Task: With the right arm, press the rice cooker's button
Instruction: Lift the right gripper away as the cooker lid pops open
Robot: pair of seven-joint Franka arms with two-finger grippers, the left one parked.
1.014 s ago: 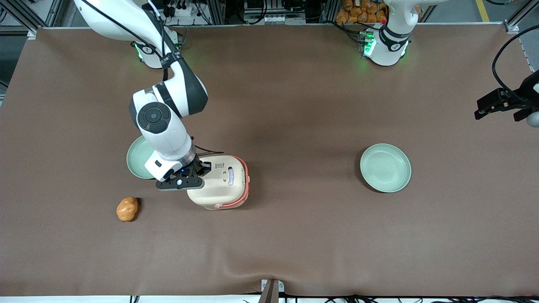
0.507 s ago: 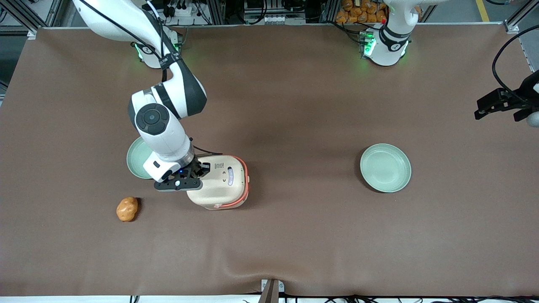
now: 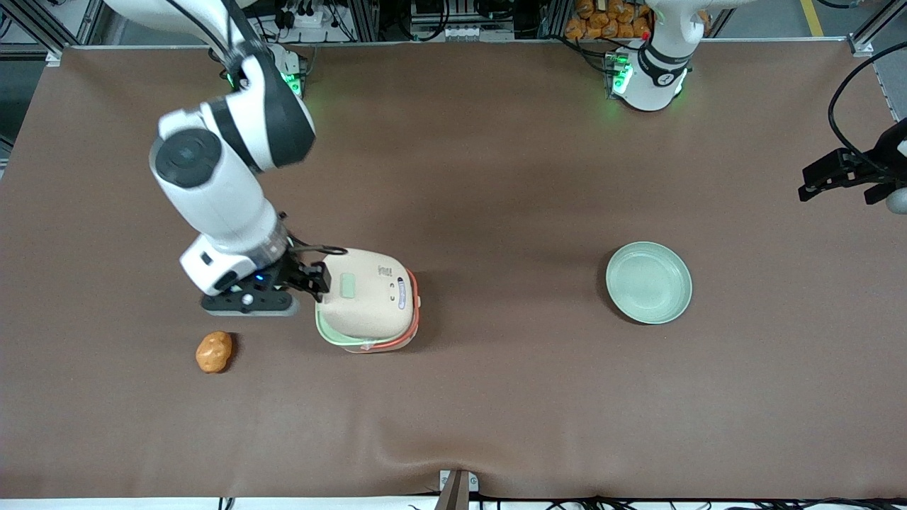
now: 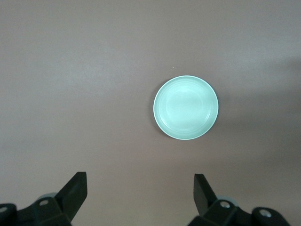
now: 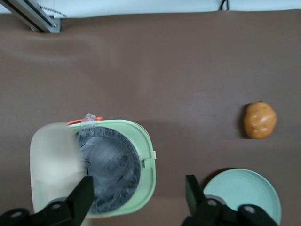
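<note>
Rice cooker [image 3: 368, 301]: sits on the brown table [image 3: 496, 177], toward the working arm's end, roughly midway between the front camera's edge and the arm bases.
Lid [image 3: 365, 290]: cream, raised and tilted, with the printed label facing up (it blurs in the right wrist view, [image 5: 54, 160]).
Inner rim [image 5: 141, 165]: pale green, exposed along the side nearer the working arm's end and the side nearer the front camera.
Pot [image 5: 110, 169]: silvery, visible inside the rim in the right wrist view.
Trim [image 3: 414, 312]: orange-red, showing along the cooker's edge toward the parked arm's end.
Gripper [image 3: 283, 287]: on the right arm [image 3: 220, 184], just beside the cooker on the working arm's side; a black part of it reaches the lid's edge, though contact cannot be confirmed.
Fingers [image 5: 84, 193]: spread apart and holding nothing (the wrist view shows the cooker's rim and bare table in the gap between them).
Near plate [image 5: 242, 197]: pale green, beside the cooker toward the working arm's end, hidden under the arm in the front view.
Orange lump [image 3: 214, 351]: a rounded brownish-orange object on the table, nearer the front camera than the gripper, apart from the cooker.
Second plate [image 3: 648, 282]: pale green, well apart from the cooker, toward the parked arm's end.
</note>
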